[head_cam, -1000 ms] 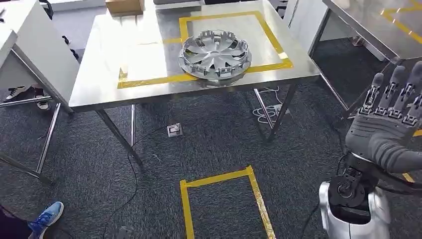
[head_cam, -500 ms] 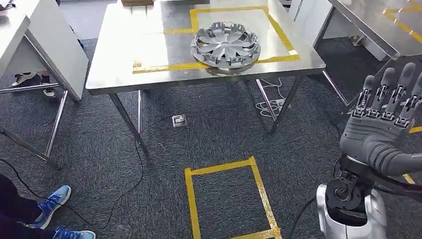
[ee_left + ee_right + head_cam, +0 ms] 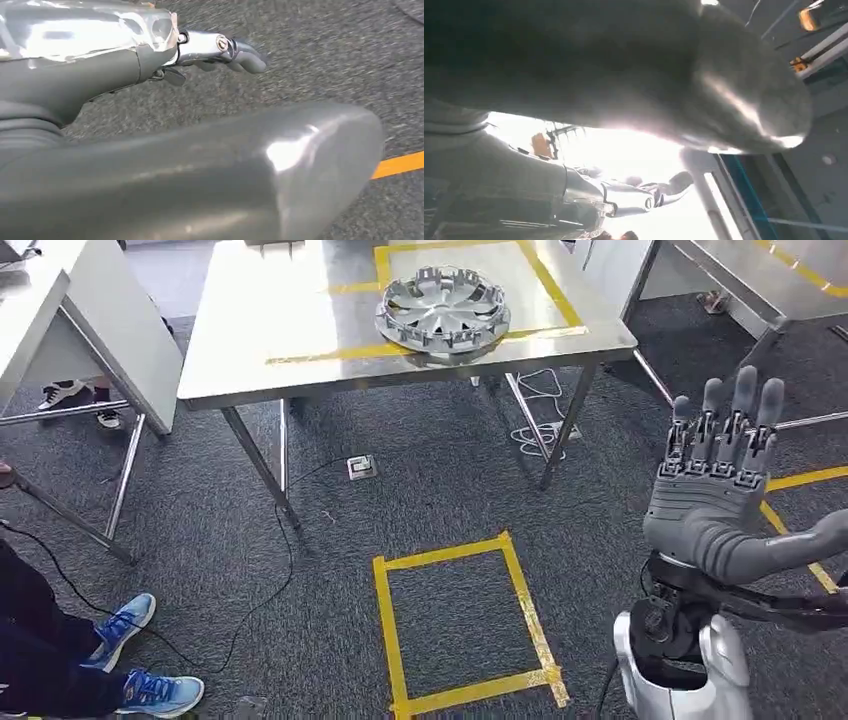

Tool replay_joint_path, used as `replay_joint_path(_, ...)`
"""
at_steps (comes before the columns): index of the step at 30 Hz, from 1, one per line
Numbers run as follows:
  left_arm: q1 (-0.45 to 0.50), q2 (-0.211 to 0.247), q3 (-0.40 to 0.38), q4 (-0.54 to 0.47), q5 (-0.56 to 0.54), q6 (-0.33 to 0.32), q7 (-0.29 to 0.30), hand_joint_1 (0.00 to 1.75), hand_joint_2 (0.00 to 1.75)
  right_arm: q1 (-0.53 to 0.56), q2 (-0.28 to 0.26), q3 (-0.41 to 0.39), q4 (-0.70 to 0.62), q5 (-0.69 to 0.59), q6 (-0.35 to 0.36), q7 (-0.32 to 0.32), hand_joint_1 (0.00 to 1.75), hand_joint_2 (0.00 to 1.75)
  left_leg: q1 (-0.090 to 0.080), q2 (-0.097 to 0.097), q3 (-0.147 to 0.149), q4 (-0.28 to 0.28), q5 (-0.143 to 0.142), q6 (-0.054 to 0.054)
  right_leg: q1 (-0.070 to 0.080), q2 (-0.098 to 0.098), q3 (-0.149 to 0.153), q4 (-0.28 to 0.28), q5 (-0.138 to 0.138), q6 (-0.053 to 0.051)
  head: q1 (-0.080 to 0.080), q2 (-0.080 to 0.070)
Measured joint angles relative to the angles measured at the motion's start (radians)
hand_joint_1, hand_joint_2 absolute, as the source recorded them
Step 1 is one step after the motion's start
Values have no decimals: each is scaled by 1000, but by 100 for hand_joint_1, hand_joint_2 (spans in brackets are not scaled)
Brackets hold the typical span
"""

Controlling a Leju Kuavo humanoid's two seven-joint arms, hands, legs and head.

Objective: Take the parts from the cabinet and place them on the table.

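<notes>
A silver wheel cover [image 3: 443, 308] lies inside a yellow tape frame on the steel table [image 3: 290, 330], far ahead of me across the carpet. My right hand [image 3: 715, 480] is raised at the right, well short of the table. Its fingers [image 3: 745, 405] point up, straight and slightly apart, with nothing in them. The right wrist view shows the same hand [image 3: 599, 75] blurred against bright light. In the left wrist view, my left hand [image 3: 150, 150] hangs over grey carpet with its thumb [image 3: 300, 150] large in front and its fingers [image 3: 235, 50] stretched out, holding nothing.
A yellow tape square [image 3: 460, 620] marks the carpet in front of me. A white desk [image 3: 100, 310] stands at the left and a second steel table [image 3: 780, 280] at the far right. A person's blue shoes [image 3: 140, 660] are at the lower left. A floor socket [image 3: 362, 467] and cables lie under the table.
The whole picture has shifted, so the camera has moved: the table with the wheel cover now sits higher in view. My raised right hand has drifted a little toward the middle, still empty.
</notes>
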Motion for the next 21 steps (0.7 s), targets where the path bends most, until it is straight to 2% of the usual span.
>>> replay_joint_path(1, 0, 0, 0, 0, -2, -1, 0, 0, 0, 3, 3, 8, 15, -3, -1, 17, 0, 0, 3, 0, -6, 60, -14, -4, 0, 0, -13, 3, 7, 2, 0, 0)
replay_joint_path(2, 0, 0, 0, 0, -4, -4, 2, 0, 0, 9, 8, 16, 32, 12, -11, 31, 0, 0, 5, 1, 3, 82, -2, -6, 0, 0, -26, 8, 14, 3, 0, 0)
replay_joint_path(3, -1, 1, 0, 0, -5, -7, 6, 0, 0, 19, 13, 27, 52, 33, -26, 41, 0, 0, 8, 1, 37, 57, 33, -7, -2, 0, -40, 14, 21, 7, 0, 0)
replay_joint_path(4, -3, 2, 0, 0, -6, -9, 9, 0, 0, 30, 21, 38, 79, 62, -48, 47, 0, 0, 9, 1, 89, -9, 70, -7, -3, 1, -54, 20, 25, 11, 0, 0)
replay_joint_path(5, -5, 2, 0, 0, -7, -13, 14, 0, 0, 37, 28, 47, 107, 86, -66, 56, 0, 0, 11, 0, 154, -97, 92, -6, -4, 2, -64, 28, 29, 15, -1, 0)
replay_joint_path(6, -10, 3, 0, 0, -8, -19, 20, 0, 0, 44, 35, 55, 141, 98, -73, 64, 0, 0, 11, -3, 203, -183, 61, -4, -4, 2, -71, 33, 33, 20, -1, 0)
replay_joint_path(7, -13, 3, 0, 0, -11, -20, 24, 0, 0, 50, 41, 62, 177, 102, -76, 66, 0, 0, 5, -6, 240, -233, 41, 0, 4, 2, -76, 35, 39, 25, 0, 0)
replay_joint_path(8, -14, 3, 0, 0, -15, -21, 28, 0, 0, 55, 48, 71, 224, 106, -81, 69, 0, 0, 2, -7, 237, -233, 42, 6, 0, 0, -77, 31, 48, 35, 1, 0)
replay_joint_path(9, -13, 3, 0, 0, -18, -21, 30, 0, 0, 57, 55, 79, 271, 108, -87, 69, 0, 0, -3, -7, 231, -237, 45, 13, 0, 0, -78, 28, 53, 38, 0, 0)
replay_joint_path(10, -13, 4, -1, 0, -19, -21, 38, 0, 0, 62, 58, 87, 324, 119, -100, 68, 0, 0, -5, -6, 227, -235, 49, 21, -2, 0, -79, 25, 60, 48, 0, 0)
replay_joint_path(11, -14, 3, -2, 0, -19, -21, 45, 0, 0, 71, 58, 93, 369, 139, -118, 67, 0, 0, -1, -3, 226, -249, 64, 39, 1, 1, -81, 22, 64, 56, 0, 0)
replay_joint_path(12, -17, 3, -2, 0, -19, -21, 56, 0, 0, 77, 57, 96, 416, 179, -146, 70, 0, 0, 3, -1, 224, -255, 76, 48, -2, 3, -93, 40, 43, 50, 2, 0)
replay_joint_path(13, -19, 4, -2, 0, -18, -22, 68, 0, 0, 79, 56, 101, 456, 220, -171, 80, 0, 0, 2, -1, 213, -256, 84, 57, -2, 4, -115, 84, 0, 40, 5, 0)
replay_joint_path(14, -20, 5, -2, 0, -18, -27, 78, 0, 0, 79, 54, 109, 511, 264, -191, 90, 0, 0, 1, -1, 203, -255, 93, 60, -3, 5, -142, 160, -49, 33, 6, 0)
replay_joint_path(15, -20, 5, -2, 0, -17, -29, 84, 0, 0, 81, 51, 117, 566, 292, -200, 87, 0, 0, -1, 0, 191, -254, 102, 62, -3, 5, -174, 254, -93, 32, 5, 0)
replay_joint_path(16, -20, 5, -2, 0, -17, -32, 89, 0, 0, 85, 50, 122, 612, 300, -204, 80, 0, 0, -3, 0, 179, -253, 109, 62, -3, 6, -197, 329, -115, 37, 7, 0)
replay_joint_path(17, -19, 5, -2, 0, -17, -32, 90, 0, 0, 88, 49, 125, 645, 303, -208, 75, 0, 0, -4, 0, 170, -253, 116, 62, -3, 5, -199, 357, -115, 44, 6, 0)
replay_joint_path(18, -19, 4, -2, 0, -17, -33, 92, 0, 0, 89, 49, 128, 675, 306, -209, 72, 0, 0, -4, 0, 162, -252, 122, 60, -3, 5, -175, 335, -98, 55, 7, 0)
replay_joint_path(19, -19, 5, -2, 0, -17, -33, 94, 0, 0, 88, 49, 131, 695, 307, -210, 70, 0, 0, -4, 0, 156, -251, 127, 57, -3, 5, -128, 269, -73, 63, 6, 0)
replay_joint_path(20, -20, 5, -2, 0, -17, -34, 95, 0, 0, 85, 48, 133, 715, 308, -210, 70, 0, 0, -4, 0, 151, -248, 129, 54, -3, 5, -60, 164, -48, 67, 7, 0)
replay_joint_path(21, -20, 5, -2, -1, -17, -34, 95, 0, 0, 82, 48, 136, 729, 308, -210, 70, 0, 0, -4, 1, 148, -243, 131, 51, -3, 5, 11, 57, -37, 63, 7, 0)
